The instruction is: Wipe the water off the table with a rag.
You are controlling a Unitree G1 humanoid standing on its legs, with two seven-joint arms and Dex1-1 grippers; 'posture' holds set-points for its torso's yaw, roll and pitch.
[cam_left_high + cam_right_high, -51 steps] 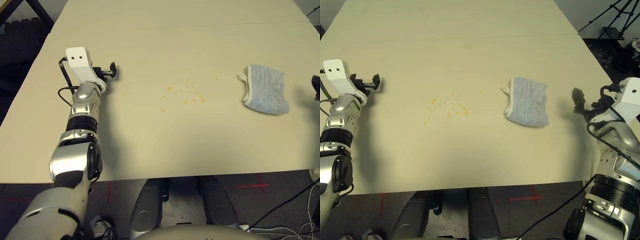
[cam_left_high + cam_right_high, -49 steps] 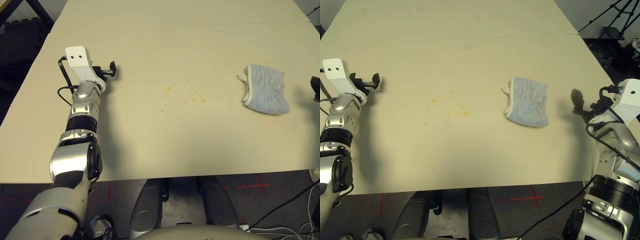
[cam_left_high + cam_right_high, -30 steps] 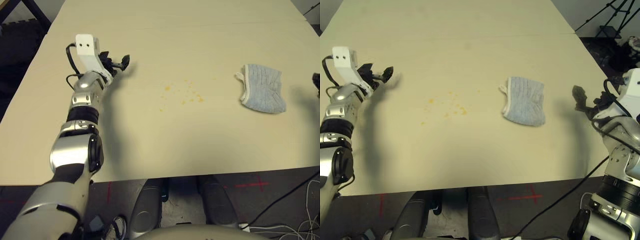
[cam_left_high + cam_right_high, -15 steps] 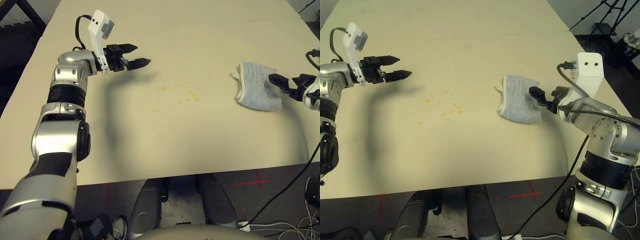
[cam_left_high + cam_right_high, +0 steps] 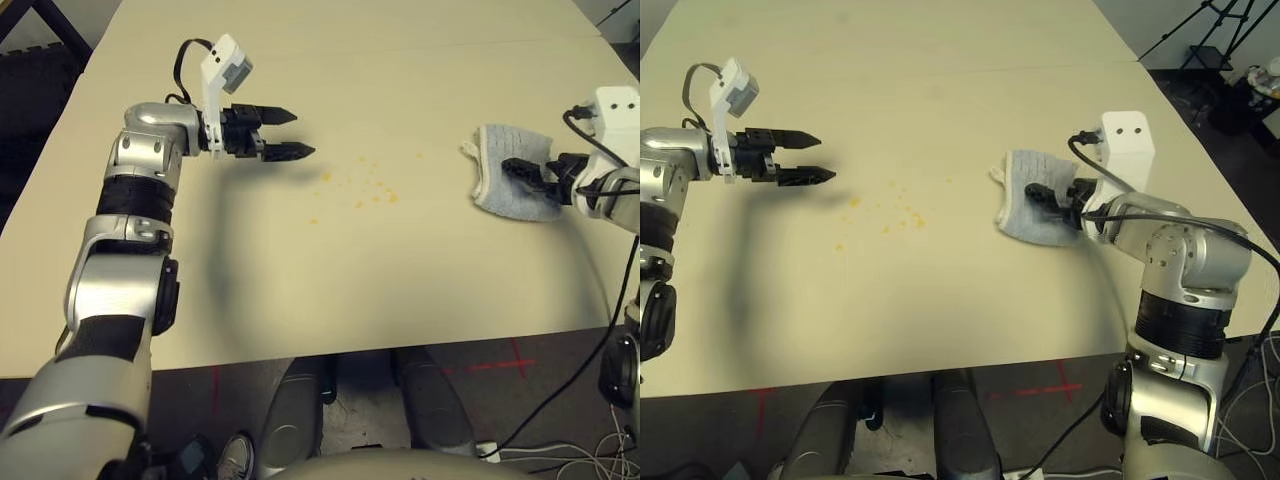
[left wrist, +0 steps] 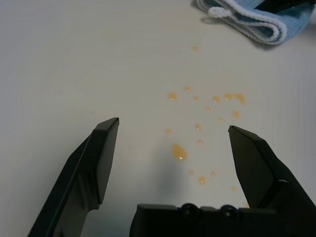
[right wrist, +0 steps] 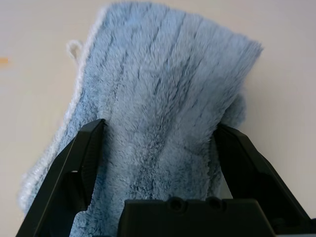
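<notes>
The table (image 5: 400, 290) is smooth, matt pale beige board with a faint seam at the far side. The rag (image 7: 163, 113) is soft, fluffy blue-grey terry cloth with a white corded hem. The water (image 6: 178, 151) lies as glossy yellow-orange beads

Dark floor (image 5: 1060, 420) with red cross marks (image 5: 510, 366) lies below; a black tripod (image 5: 1185, 28) stands at the far right, cables (image 5: 560, 440) trailing.
</notes>
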